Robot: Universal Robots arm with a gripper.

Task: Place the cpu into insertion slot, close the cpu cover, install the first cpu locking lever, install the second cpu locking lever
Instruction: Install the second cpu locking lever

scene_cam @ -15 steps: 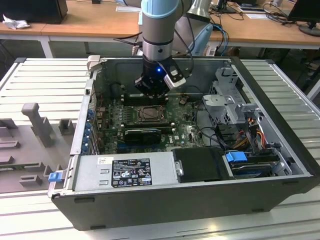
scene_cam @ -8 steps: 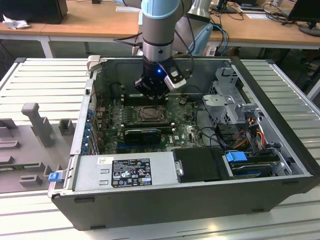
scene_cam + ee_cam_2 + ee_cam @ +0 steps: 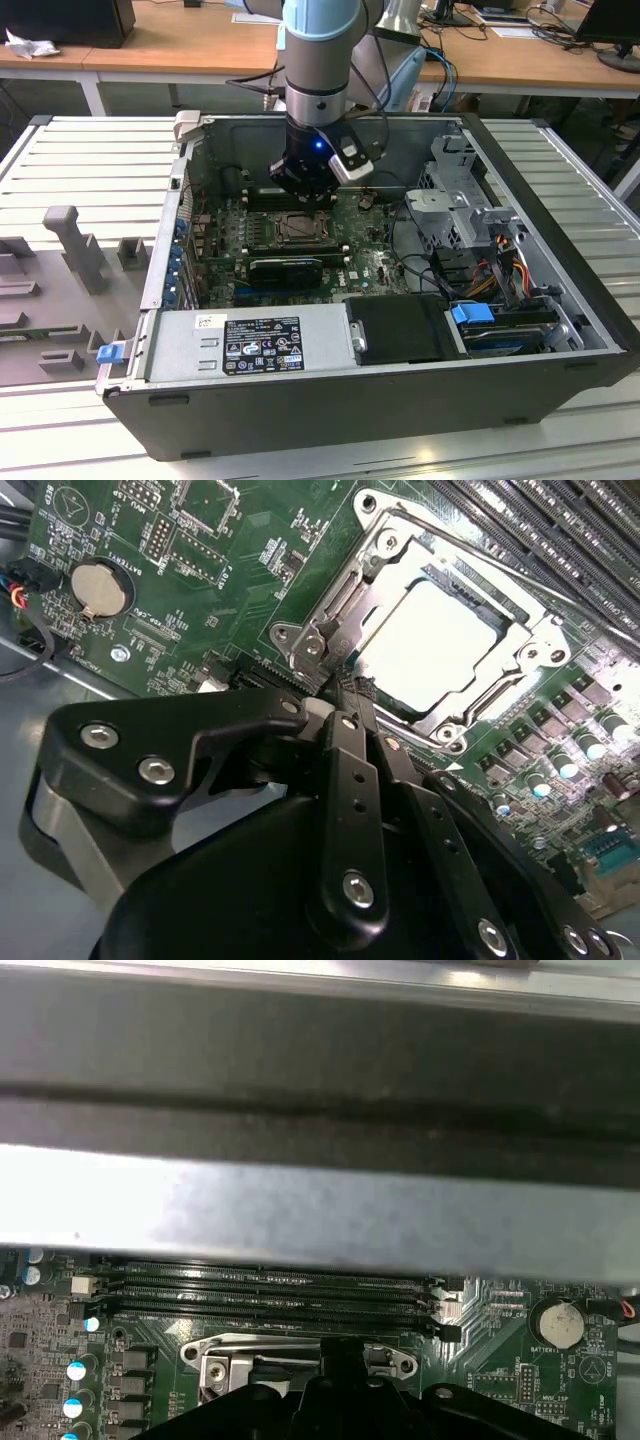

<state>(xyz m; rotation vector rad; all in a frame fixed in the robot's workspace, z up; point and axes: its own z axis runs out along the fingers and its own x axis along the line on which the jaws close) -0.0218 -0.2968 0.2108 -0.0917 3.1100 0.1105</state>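
You have the ribbed grey metal bench (image 3: 90,160) carrying the open dark-grey computer case (image 3: 560,270), with the grey-and-blue robot arm (image 3: 318,60) reaching down into it from above. Inside the case you see the green circuit board (image 3: 240,570), and in the exterior view the silver power supply box (image 3: 250,345) lies along the case's near edge, with a black graphics card (image 3: 285,268) between it and the socket.

Your black tool (image 3: 345,685) hangs over the square black insertion slot (image 3: 297,229), its tip at the socket's corner in the second wrist view. Its two slim fingers (image 3: 350,770) stand pressed together, with no gap showing between them, and you cannot tell whether they pinch anything.

The thin silvery metal frame of the cpu cover (image 3: 325,610) lies flat down over the socket, and through its window you see the pale silver-grey square cpu (image 3: 430,645) seated in the slot. Long black memory slots (image 3: 270,1290) run just beside the socket, and a round silver coin battery (image 3: 100,588) sits on the board well apart from it.
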